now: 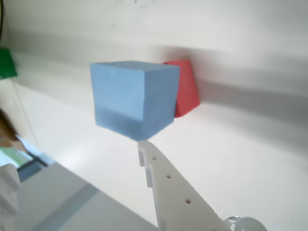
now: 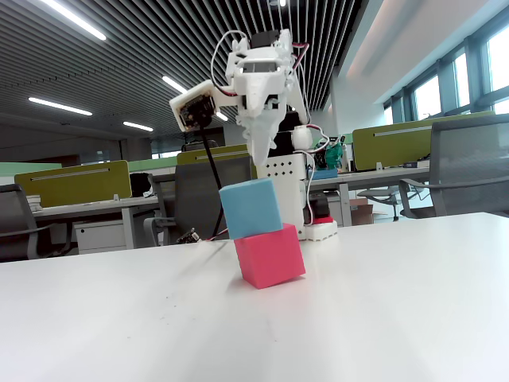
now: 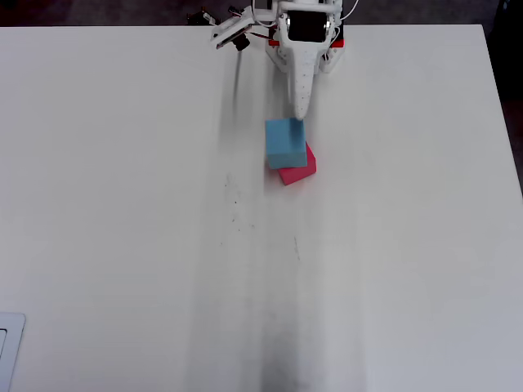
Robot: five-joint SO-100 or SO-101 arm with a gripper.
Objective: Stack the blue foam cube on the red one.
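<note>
Blue foam cube [image 2: 250, 207] sits on the red one [image 2: 270, 255], skewed and overhanging; jaws [image 2: 258, 151] hang above it holding nothing, gap unclear. One nudge could topple it onto the tabletop [image 2: 398, 318].

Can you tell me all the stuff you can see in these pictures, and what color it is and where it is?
blue foam cube: one, light sky blue, sitting on top of the red cube, shifted a bit to the left in the fixed view.
red cube: one, pinkish red, on the table under the blue one.
table: one, white, under everything.
office desks and chairs: several, green dividers and grey chairs, far behind in the fixed view.
robot base: one, white with a small red part, at the table's far edge.
pincer: one, white, raised above the blue cube, not holding it.
</note>
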